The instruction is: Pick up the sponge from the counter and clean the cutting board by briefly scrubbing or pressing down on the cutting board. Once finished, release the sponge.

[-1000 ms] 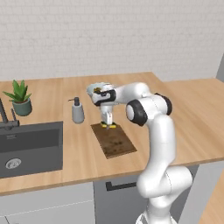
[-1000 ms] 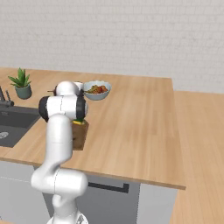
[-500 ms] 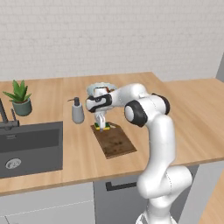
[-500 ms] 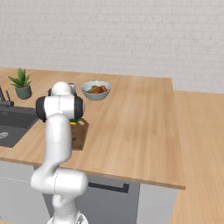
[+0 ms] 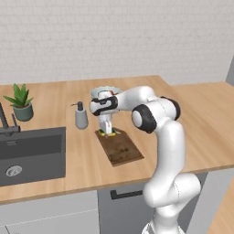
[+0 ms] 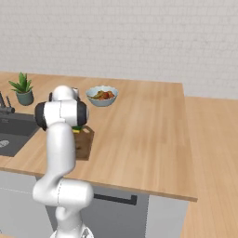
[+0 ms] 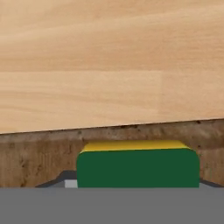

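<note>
Soap dispenser (image 5: 81, 117) left of cutting board (image 5: 121, 148); bowl (image 6: 102, 95) behind

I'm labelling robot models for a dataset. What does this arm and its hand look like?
A glossy white arm of rounded, tubular segments with dark grey to black rings at the joints, rising from a white bulbous base. The gripper body is white with dark trim and small pale jaws. No cables or markings are visible.

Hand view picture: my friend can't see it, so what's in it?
A green-topped sponge with a yellow layer sits close up on the edge of a dark brown cutting board. Beyond the board stretches the light wooden counter.
</note>
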You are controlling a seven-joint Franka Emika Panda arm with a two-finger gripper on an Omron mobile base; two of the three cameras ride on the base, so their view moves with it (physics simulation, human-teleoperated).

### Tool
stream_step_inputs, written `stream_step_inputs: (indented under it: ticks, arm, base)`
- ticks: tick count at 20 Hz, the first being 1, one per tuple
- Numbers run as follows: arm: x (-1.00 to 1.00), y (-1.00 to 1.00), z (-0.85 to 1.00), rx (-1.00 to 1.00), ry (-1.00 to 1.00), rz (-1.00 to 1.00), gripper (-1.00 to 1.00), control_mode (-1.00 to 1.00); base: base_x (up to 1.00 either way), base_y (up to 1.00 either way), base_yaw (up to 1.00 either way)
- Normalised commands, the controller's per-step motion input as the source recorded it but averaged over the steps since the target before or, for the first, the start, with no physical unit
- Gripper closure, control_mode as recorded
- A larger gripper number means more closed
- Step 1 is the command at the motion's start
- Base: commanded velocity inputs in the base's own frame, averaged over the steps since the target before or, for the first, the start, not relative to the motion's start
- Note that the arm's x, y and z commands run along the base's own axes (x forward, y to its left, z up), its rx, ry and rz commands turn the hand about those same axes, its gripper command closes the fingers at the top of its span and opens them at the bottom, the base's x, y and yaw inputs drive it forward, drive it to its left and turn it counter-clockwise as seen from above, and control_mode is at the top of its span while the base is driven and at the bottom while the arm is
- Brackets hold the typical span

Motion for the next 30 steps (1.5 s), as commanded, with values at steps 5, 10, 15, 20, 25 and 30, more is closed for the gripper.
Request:
stream_step_inputs:
  ticks: [5, 10, 15, 20, 25, 30]
  arm:
    - [-0.97, 0.0, -0.36, 0.0, 0.08, 0.08, 1.0, -1.0]
    - [-1.0, 0.0, -0.61, 0.0, 0.0, 0.04, 1.0, -1.0]
    - [-1.0, -0.01, -0.6, 0.02, -0.07, 0.01, 1.0, -1.0]
    - [-1.0, -0.05, -0.49, 0.03, -0.09, 0.0, 1.0, -1.0]
    - [-1.0, -0.11, -0.43, 0.04, 0.0, 0.0, 1.0, -1.0]
    - [-1.0, -0.2, -0.53, 0.07, 0.0, 0.0, 1.0, -1.0]
  base:
    - [0.0, 0.0, 0.0]
    - [0.0, 0.0, 0.0]
    - [0.0, 0.0, 0.0]
    - [0.0, 0.0, 0.0]
    - [0.0, 0.0, 0.0]
    - [0.0, 0.0, 0.0]
